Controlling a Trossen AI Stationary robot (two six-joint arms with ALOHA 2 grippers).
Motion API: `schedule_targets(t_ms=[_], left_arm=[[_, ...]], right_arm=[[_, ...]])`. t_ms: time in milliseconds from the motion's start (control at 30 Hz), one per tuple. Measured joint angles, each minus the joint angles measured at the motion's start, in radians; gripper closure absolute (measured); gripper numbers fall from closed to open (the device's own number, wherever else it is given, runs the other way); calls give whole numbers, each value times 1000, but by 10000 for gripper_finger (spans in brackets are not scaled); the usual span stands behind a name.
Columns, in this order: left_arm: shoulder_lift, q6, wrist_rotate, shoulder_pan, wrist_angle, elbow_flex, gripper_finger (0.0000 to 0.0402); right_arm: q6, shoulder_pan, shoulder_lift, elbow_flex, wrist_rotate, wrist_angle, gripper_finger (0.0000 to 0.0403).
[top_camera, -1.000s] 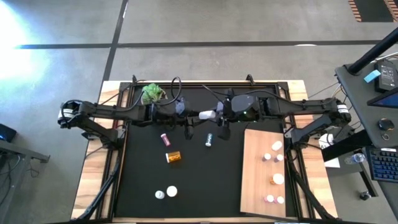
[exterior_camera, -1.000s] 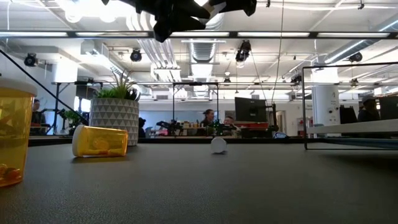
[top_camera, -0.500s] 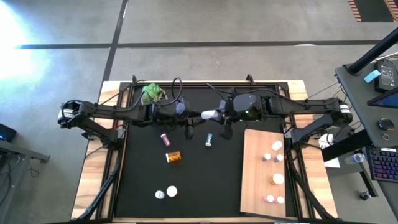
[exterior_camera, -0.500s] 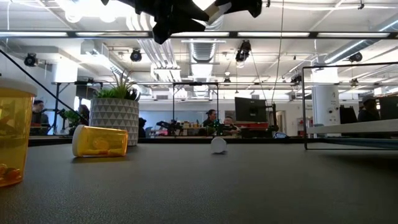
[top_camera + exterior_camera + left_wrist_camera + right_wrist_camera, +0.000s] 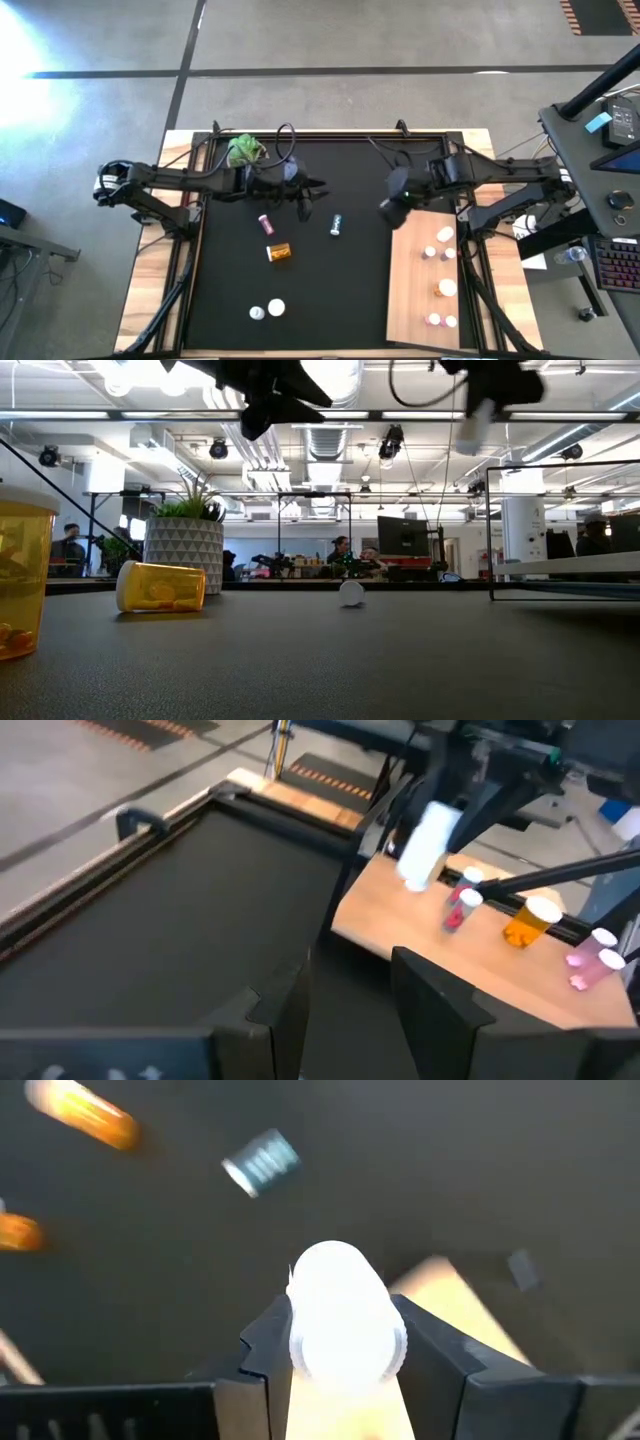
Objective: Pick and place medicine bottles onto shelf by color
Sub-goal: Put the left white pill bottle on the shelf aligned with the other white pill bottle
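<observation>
The right hand (image 5: 335, 1342) pinches a white bottle (image 5: 340, 1312) between its fingers, with the bottle's long axis pointing forward out of the hand. The shelf (image 5: 430, 275) lies just below and ahead of it, and the right arm is clearly nearer to the shelf. The left hand (image 5: 350, 990) waits over the black mat (image 5: 300, 290), fingers a little apart and empty.

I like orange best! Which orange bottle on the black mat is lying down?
The amber bottle in the mat's middle lies on its side. Another orange one stands upright on the wooden shelf, and one more on the mat.
</observation>
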Motion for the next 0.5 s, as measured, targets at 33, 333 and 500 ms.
schedule_targets(t_ms=[33,333,500], left_arm=[[0,-15,0,1,-13,0,276],[0,-63,0,20,-95,-2,276],[0,-56,4,21,-111,-13,276]], right_arm=[[42,8,2,0,-1,-53,276],[269,94,12,-36,0,-244,273],[326,156,6,-118,-16,-248,273]])
